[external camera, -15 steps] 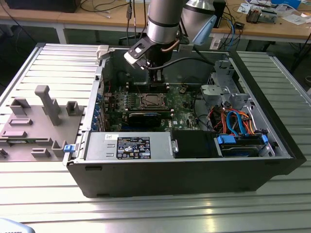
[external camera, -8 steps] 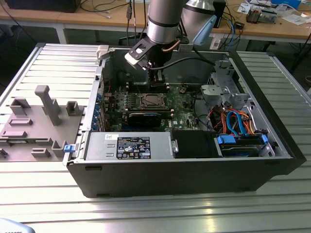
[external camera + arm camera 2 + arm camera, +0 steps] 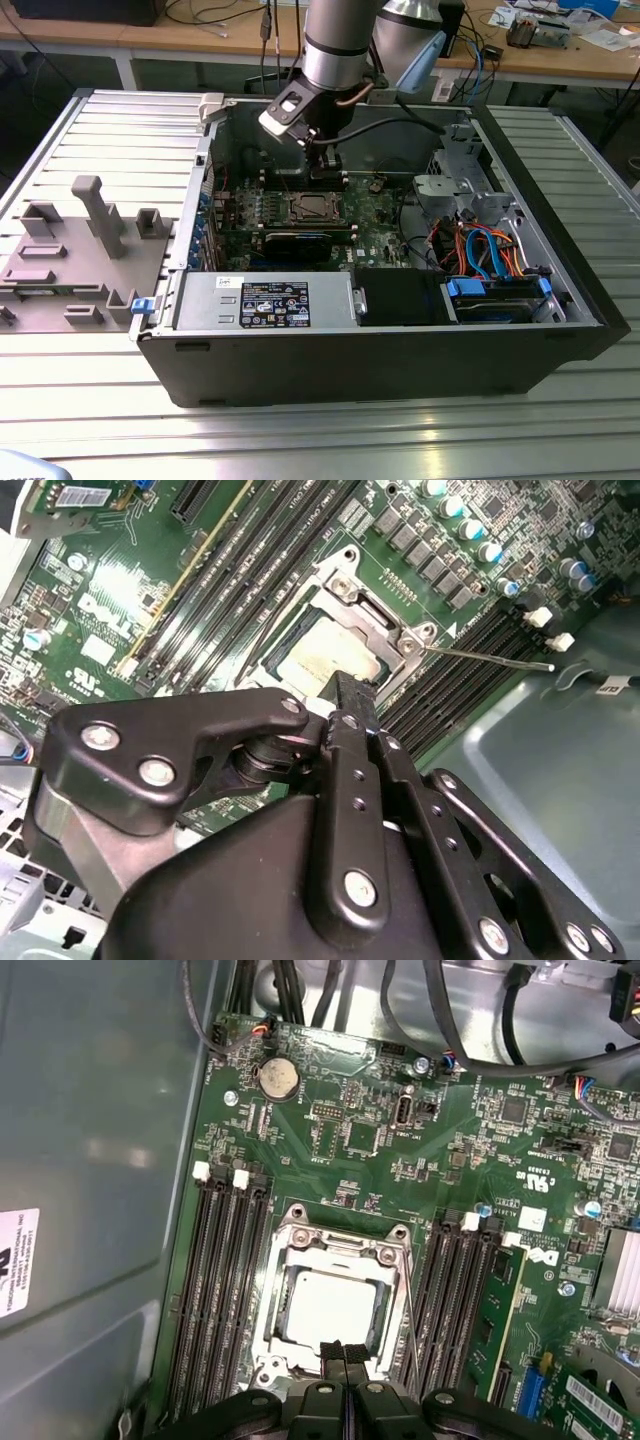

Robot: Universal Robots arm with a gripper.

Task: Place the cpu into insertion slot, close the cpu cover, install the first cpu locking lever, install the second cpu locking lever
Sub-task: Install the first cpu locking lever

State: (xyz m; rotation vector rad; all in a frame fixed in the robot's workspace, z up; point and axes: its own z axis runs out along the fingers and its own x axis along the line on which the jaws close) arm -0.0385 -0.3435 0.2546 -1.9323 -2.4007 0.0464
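Observation:
The cpu (image 3: 330, 1305) lies in the insertion slot (image 3: 312, 208) of the green motherboard (image 3: 350, 1140), its silver-grey top facing up. The cpu cover (image 3: 335, 1247) is a silver frame lying flat around it, with the chip visible through its window. A thin lever rod (image 3: 490, 657) sticks out sideways from the socket corner. Another thin wire lever (image 3: 410, 1295) runs along the socket's side. My gripper (image 3: 343, 1352) is shut with nothing between its fingers, and its tips hover over the socket's edge. In the exterior view the gripper (image 3: 325, 168) hangs just above the board inside the case.
Black memory slots (image 3: 220, 1280) flank the socket on both sides. A coin battery (image 3: 277, 1077) and cables (image 3: 470, 1055) lie beyond it. The case wall (image 3: 90, 1140) is close by. A power supply (image 3: 265, 300) and a drive cage with cables (image 3: 490, 260) fill the case front. A grey fixture (image 3: 80, 250) sits on the table.

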